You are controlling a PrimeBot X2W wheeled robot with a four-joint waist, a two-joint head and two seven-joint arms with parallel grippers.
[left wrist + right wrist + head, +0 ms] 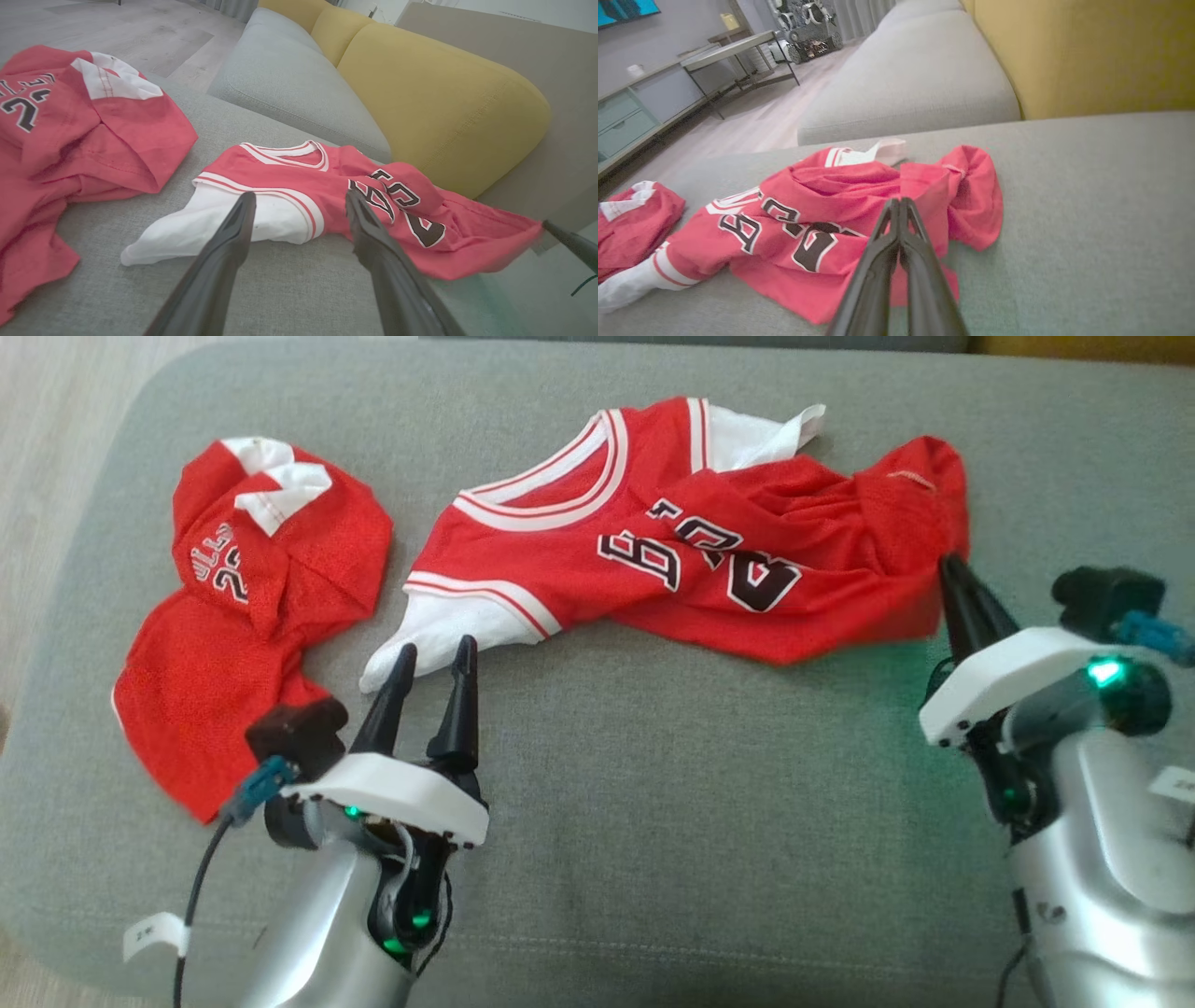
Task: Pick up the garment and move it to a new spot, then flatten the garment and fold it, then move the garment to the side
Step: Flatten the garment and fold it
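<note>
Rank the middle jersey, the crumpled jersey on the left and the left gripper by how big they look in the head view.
1. middle jersey, the widest spread.
2. crumpled jersey, clearly smaller.
3. left gripper, smallest, though it is nearer the camera, so its true size is unsure.

My left gripper [300, 201] is wide open above the grey cushion [299, 289], tips at the white sleeve [205, 228] of the red jersey [373, 186]. A second red garment [93, 135] lies crumpled to the left.
</note>
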